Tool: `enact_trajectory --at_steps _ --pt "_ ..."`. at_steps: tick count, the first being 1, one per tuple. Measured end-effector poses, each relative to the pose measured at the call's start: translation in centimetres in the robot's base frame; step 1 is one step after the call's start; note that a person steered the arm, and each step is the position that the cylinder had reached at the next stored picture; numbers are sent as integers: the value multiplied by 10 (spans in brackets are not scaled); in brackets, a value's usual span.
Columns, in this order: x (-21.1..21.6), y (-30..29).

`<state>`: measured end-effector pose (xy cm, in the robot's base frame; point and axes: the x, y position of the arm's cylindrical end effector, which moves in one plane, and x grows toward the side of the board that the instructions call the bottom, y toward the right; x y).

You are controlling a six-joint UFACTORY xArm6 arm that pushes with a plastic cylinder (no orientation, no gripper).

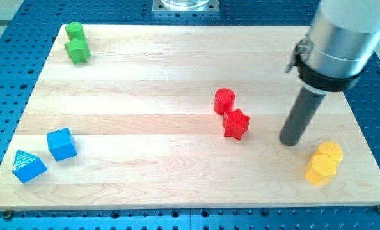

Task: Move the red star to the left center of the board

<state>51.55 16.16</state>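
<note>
The red star (236, 124) lies a little right of the board's middle, touching the red cylinder (224, 101) just above and left of it. My tip (290, 142) rests on the board to the star's right, about a block's width away and slightly lower. The rod rises from it to the arm's grey body at the view's top right.
A green cylinder (74, 30) and a green star (77, 51) sit at the top left. A blue cube (61, 144) and a blue wedge-like block (28, 166) sit at the bottom left. Two yellow blocks (324, 163) sit at the bottom right. The wooden board (145, 89) lies on a blue perforated table.
</note>
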Motion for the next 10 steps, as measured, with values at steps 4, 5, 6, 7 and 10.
enact_trajectory --at_steps 4,5,6,7,10 --pt "9 0" --pt "14 -10" --pt "14 -10" --pt "14 -10" --pt "-37 -94"
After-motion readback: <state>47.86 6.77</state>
